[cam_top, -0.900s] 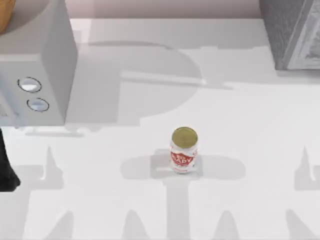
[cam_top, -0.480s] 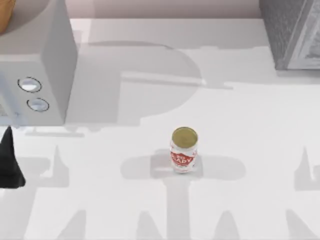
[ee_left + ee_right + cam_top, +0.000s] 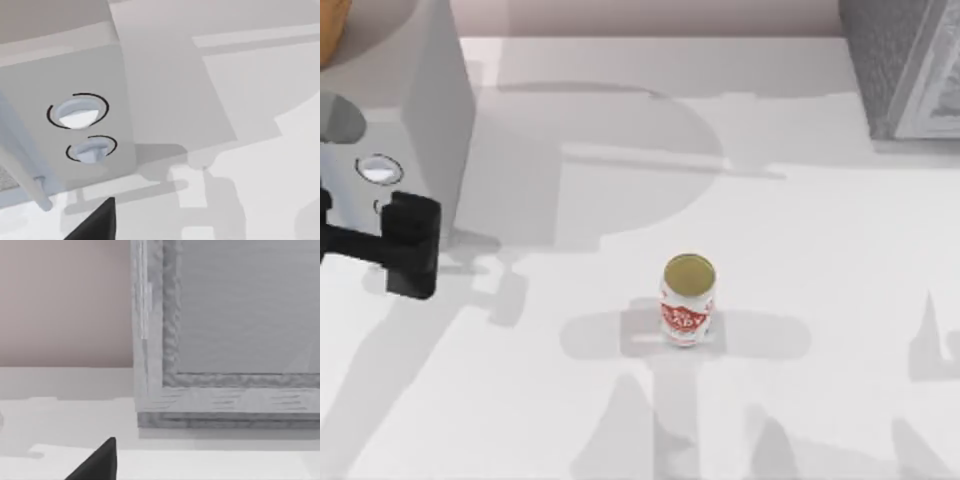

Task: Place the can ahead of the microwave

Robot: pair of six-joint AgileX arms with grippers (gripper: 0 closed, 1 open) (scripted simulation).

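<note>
White tabletop (image 3: 800, 230) runs wide and mostly bare beneath the overhead camera, with a pinkish wall along its far edge. At about ten o'clock in the top view stands the microwave (image 3: 395, 110), a smooth light-grey box whose two round dials (image 3: 77, 111) face the near side; a darker speckled grey box (image 3: 905, 65) with a pale framed panel sits at roughly two o'clock. The can (image 3: 688, 298) stands upright a little below the middle of the table, gold top up and red label toward the camera, well apart from both appliances and touched by nothing. My left arm reaches in from the left edge, its black left gripper (image 3: 410, 245) hanging just in front of the microwave's dial face at about nine o'clock; whether its fingers are spread or closed I cannot tell, as one dark fingertip (image 3: 95, 225) is all its wrist camera catches. From that gripper the can lies toward four o'clock, across open table, its long axis vertical, so a sideways grasp on the body looks the natural approach. The left arm looks the nearer to the can. The right gripper (image 3: 97, 462) is parked facing the speckled box, its finger state likewise untellable.
</note>
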